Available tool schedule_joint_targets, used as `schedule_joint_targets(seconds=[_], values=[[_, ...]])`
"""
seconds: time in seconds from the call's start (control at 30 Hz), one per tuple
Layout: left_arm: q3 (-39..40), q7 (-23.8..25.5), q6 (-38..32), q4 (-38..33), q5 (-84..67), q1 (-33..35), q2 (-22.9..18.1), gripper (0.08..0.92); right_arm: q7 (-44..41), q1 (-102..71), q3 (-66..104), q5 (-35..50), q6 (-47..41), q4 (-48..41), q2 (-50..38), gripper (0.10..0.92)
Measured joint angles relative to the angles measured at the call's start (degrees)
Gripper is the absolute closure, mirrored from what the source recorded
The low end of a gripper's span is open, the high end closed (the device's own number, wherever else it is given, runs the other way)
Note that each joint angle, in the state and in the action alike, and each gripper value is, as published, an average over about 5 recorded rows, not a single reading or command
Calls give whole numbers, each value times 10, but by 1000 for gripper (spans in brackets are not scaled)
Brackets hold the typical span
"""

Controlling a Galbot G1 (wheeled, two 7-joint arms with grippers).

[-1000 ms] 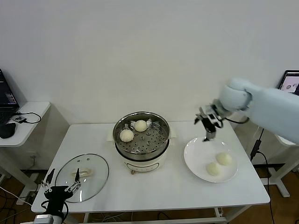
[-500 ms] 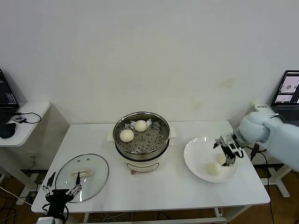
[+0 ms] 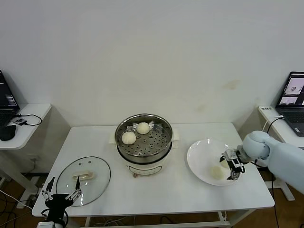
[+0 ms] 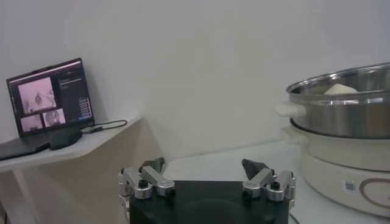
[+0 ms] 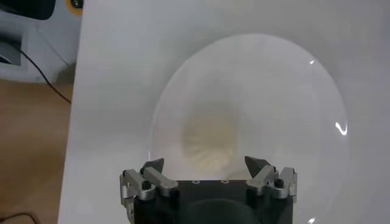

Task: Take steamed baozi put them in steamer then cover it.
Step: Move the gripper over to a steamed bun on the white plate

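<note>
The steel steamer [image 3: 151, 143] stands on its white cooker base at mid-table and holds two baozi [image 3: 128, 137] [image 3: 143, 128]. On the white plate [image 3: 199, 161] to the right lie two more baozi [image 3: 217, 172]. My right gripper [image 3: 232, 167] hangs low over the plate's right side, open. In the right wrist view a baozi [image 5: 210, 141] lies on the plate [image 5: 280, 91] just ahead of that gripper [image 5: 206, 165], between the lines of its spread fingers and not touched. The glass cover [image 3: 83, 175] lies flat at the table's front left. My left gripper [image 3: 59, 196] waits open above the table at the front left.
A side table with a laptop [image 3: 4, 97] and cables stands at the far left, and another laptop [image 3: 293, 97] at the far right. In the left wrist view the steamer [image 4: 341, 100] rises to one side of my left gripper [image 4: 206, 170], with a laptop [image 4: 52, 103] behind.
My right arm has swung from above the plate's far edge down to its right side, over a baozi. The left arm has barely moved.
</note>
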Motion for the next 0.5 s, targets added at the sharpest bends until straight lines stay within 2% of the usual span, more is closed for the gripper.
schedule_joint_targets(seconds=[0.3,0.5], values=[[-1,0,-1,8,0,-5,0,177,3,-12,7,-5,-3,-39,35,207],[-1,-1,-1,12,0,-6,0,177,-1,-16,9,-6,-5,-49,44,263]])
